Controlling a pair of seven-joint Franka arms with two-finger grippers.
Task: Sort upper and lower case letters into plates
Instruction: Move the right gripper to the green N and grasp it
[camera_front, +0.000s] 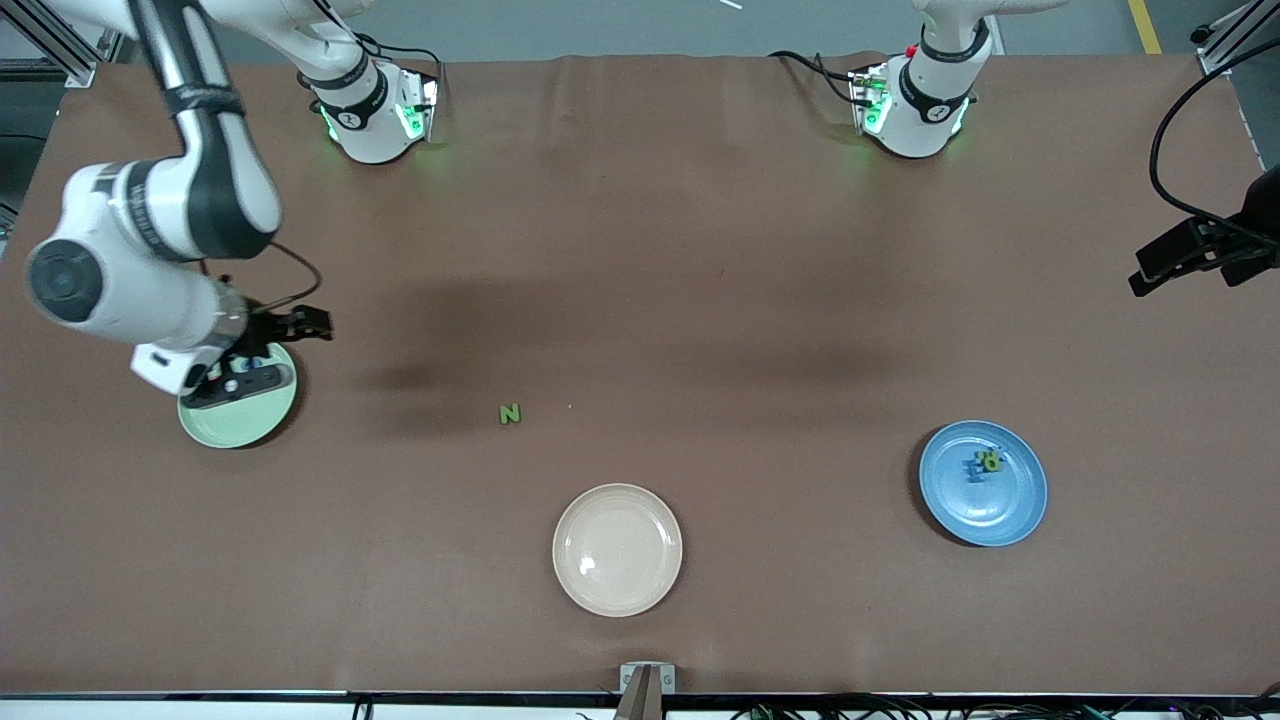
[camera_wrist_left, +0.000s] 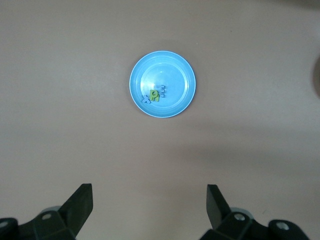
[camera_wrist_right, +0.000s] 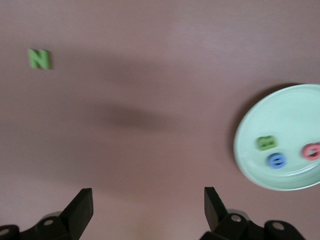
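Note:
A green letter N (camera_front: 510, 414) (camera_wrist_right: 39, 59) lies alone on the brown table. The mint green plate (camera_front: 240, 425) (camera_wrist_right: 290, 110) holds a green letter (camera_wrist_right: 266, 142), a blue one (camera_wrist_right: 276, 160) and a red one (camera_wrist_right: 311, 151). My right gripper (camera_front: 240, 380) (camera_wrist_right: 147, 190) hangs open and empty over that plate's rim. The blue plate (camera_front: 1010, 510) (camera_wrist_left: 175, 75) carries a yellow-green letter and blue letters (camera_front: 985, 463) (camera_wrist_left: 155, 95). My left gripper (camera_front: 1165, 262) (camera_wrist_left: 148, 187) waits open and empty, high over the left arm's end of the table.
A cream-beige plate (camera_front: 617, 550) with nothing on it sits nearer the front camera than the N, between the two coloured plates. The arm bases (camera_front: 370, 110) (camera_front: 915, 105) stand along the table's robot edge.

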